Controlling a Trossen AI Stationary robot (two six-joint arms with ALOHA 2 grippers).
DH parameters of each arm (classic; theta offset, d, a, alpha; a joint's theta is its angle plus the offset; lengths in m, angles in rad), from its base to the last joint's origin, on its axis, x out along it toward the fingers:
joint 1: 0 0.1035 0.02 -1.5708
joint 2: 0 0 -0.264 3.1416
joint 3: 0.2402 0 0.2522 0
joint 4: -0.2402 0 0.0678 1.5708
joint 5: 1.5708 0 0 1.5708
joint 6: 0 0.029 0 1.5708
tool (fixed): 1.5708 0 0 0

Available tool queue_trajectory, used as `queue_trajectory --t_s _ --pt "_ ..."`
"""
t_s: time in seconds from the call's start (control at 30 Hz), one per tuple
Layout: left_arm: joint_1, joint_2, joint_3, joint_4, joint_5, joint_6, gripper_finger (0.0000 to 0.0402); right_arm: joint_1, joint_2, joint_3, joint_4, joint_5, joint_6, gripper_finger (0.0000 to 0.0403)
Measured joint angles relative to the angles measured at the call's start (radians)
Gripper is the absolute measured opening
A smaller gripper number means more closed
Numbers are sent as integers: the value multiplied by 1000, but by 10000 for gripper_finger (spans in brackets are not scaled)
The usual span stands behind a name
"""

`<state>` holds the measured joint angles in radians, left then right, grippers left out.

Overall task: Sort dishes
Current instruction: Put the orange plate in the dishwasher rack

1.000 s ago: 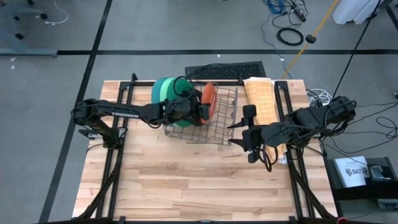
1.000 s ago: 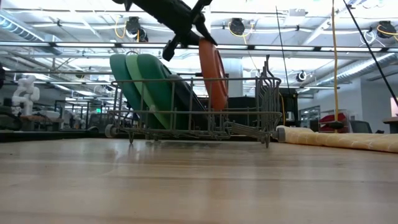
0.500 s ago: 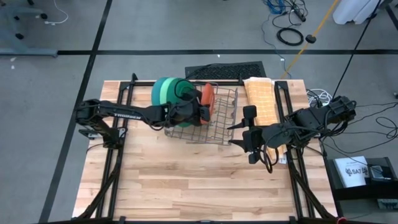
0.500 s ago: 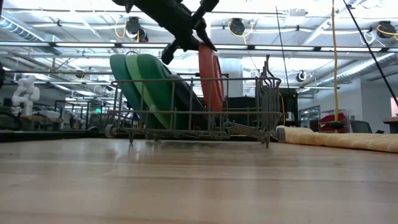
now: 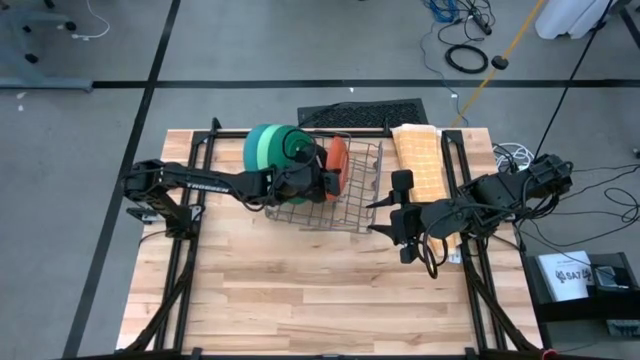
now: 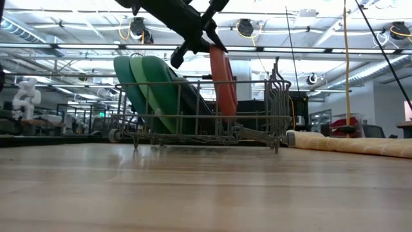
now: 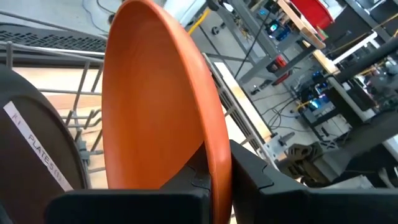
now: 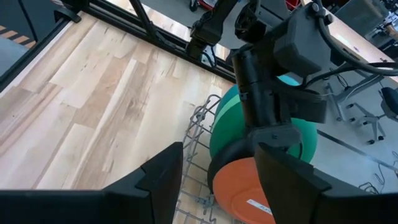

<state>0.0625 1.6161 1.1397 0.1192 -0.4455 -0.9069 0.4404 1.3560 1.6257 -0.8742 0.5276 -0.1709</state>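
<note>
My left gripper [image 5: 325, 180] is clamped tight on the rim of the orange plate [image 5: 337, 164], holding it on edge over the rack [image 5: 362, 205]. In the last second I've lowered the plate a little and stood it straighter — its top leaned toward the stacked plates before, and now it hangs close to upright with its lower edge down among the wires. From the low view it sits just beyond the black plate [image 6: 196, 103], which leans beside the dark green plate [image 6: 164, 90], with the light green plate [image 6: 138, 87] and the teal plate [image 6: 123, 80] behind. I judge the orange one nearly lined up with its slot; what remains is to lower it, let go and pull clear.

My right gripper [image 5: 398, 212] waits with its jaws part open and nothing in them, over the table just beside the rack, near the cloth [image 5: 422, 160].
</note>
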Motion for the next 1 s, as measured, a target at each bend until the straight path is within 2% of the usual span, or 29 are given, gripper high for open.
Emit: queue_trajectory --t_s 0.6,0.77,1.0 --pt "-2 0 0 -55 -50 53 38 0 0 0 1 0 -6 193" --pt "-1 0 0 -56 -64 61 73 0 0 0 1 0 -6 193" --pt "-1 0 0 -48 -40 67 151 0 0 0 1 0 -6 193"
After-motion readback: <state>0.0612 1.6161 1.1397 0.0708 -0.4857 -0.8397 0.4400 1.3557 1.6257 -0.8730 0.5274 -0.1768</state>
